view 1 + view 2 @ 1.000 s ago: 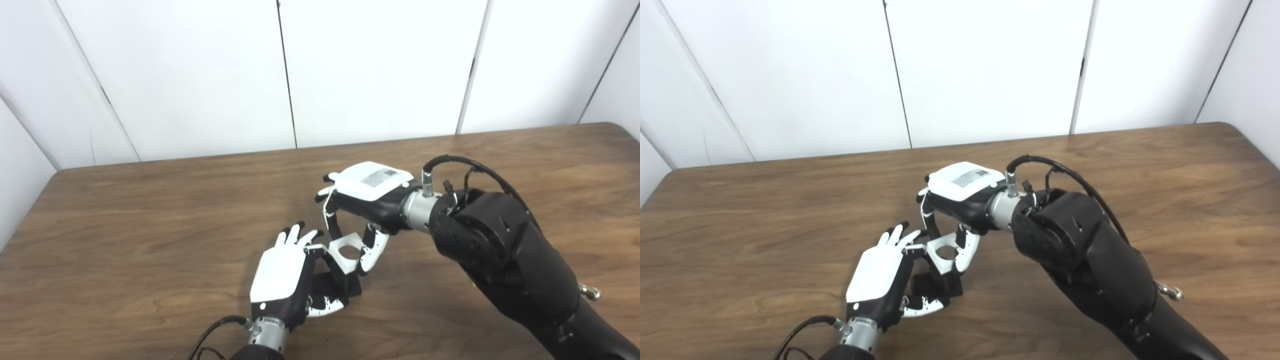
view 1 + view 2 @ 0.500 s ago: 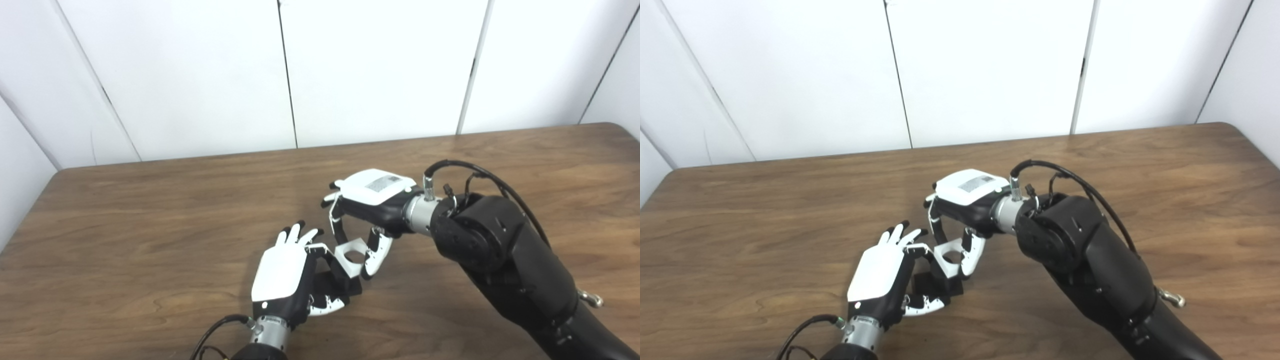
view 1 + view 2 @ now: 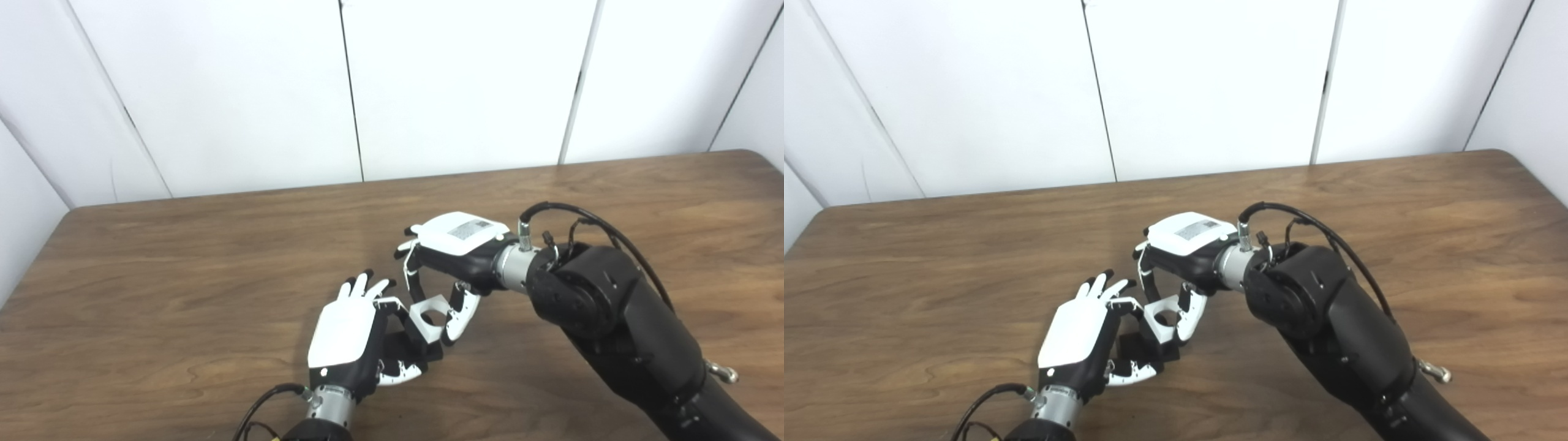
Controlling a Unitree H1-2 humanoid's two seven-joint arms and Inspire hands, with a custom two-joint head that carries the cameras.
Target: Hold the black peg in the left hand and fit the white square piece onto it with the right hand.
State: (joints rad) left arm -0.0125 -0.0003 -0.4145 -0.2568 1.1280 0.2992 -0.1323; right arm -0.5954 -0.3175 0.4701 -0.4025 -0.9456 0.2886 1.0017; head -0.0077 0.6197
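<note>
My left hand is shut on the black peg, which stands on the brown table; the hand hides most of the peg. My right hand reaches in from the right, palm down, shut on the white square piece between fingers and thumb. The piece has a round hole in it and sits tilted right at the top of the peg. I cannot tell whether the peg's tip is inside the hole. The same scene shows in the right eye view, with the piece beside the left hand.
White wall panels stand behind the table's far edge. My right arm crosses the table's right front part. A cable loops at the left wrist near the front edge.
My right hand has come down and slightly to the right, bringing the white square piece lower onto the top of the peg. The left hand has stayed still.
</note>
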